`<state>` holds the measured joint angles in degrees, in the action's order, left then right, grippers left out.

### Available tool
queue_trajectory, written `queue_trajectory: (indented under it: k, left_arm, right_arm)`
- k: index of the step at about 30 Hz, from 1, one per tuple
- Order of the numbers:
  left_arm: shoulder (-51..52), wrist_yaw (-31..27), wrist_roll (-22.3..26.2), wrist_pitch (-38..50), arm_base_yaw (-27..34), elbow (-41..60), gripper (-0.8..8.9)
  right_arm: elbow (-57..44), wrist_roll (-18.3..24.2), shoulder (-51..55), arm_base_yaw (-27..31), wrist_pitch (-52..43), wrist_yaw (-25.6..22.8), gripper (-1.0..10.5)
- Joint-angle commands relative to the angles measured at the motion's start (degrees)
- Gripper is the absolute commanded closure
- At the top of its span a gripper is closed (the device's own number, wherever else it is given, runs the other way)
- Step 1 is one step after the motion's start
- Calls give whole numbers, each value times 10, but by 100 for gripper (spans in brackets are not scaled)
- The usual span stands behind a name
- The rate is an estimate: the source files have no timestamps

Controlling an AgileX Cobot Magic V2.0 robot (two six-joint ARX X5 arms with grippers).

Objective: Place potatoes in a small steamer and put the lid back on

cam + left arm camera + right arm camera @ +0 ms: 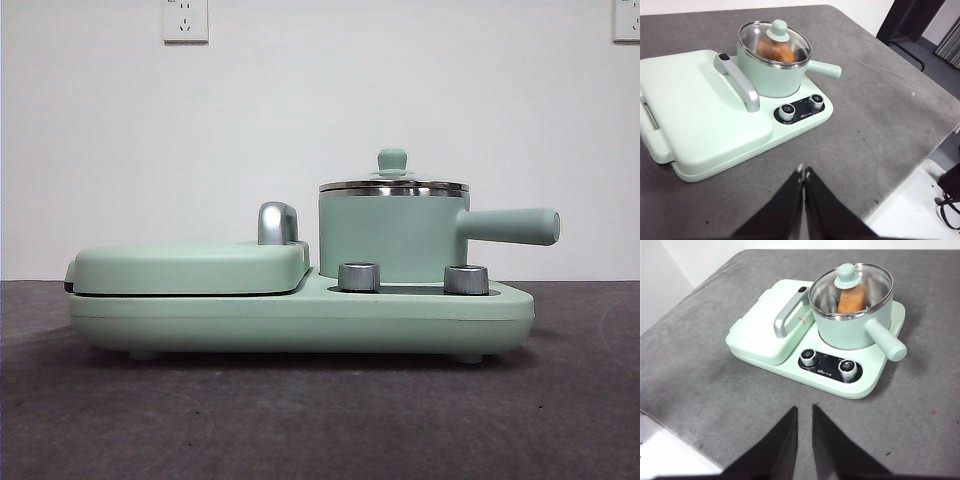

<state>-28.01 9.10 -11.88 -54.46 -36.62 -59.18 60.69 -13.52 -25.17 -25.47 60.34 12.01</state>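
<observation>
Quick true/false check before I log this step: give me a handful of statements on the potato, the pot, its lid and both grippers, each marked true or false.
1. The potato lies inside the pot. True.
2. The lid lies on the table beside the cooker. False: it sits on the pot's rim, knob up.
3. The left gripper holds the lid's knob. False: its jaws are shut on nothing, above the bare table and apart from the cooker.
4. The right gripper has its jaws slightly apart and holds nothing. True.
5. The griddle cover stands open. False: it lies flat and closed.
</observation>
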Motion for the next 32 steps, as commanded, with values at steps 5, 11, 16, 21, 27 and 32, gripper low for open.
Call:
queue_trajectory:
  k: [5, 11, 16, 21, 27, 32]
  left_arm:
    - [-3, 0, -4, 4, -4, -5, 808]
    - [4, 6, -4, 39, 61, 29, 808]
    - [78, -2, 76, 221, 185, 184, 808]
    - [186, -2, 82, 360, 286, 359, 808]
    - [259, -3, 81, 406, 353, 498, 808]
    - [278, -4, 82, 408, 376, 539, 808]
  right_arm:
    - [5, 5, -2, -3, -9, 0, 904]
    - [5, 5, -2, -3, -9, 0, 904]
    - [5, 5, -2, -3, -9, 0, 905]
    - [5, 5, -2, -3, -9, 0, 905]
    - [5, 5, -2, -3, -9, 0, 905]
    - [5, 5, -2, -3, -9, 0, 904]
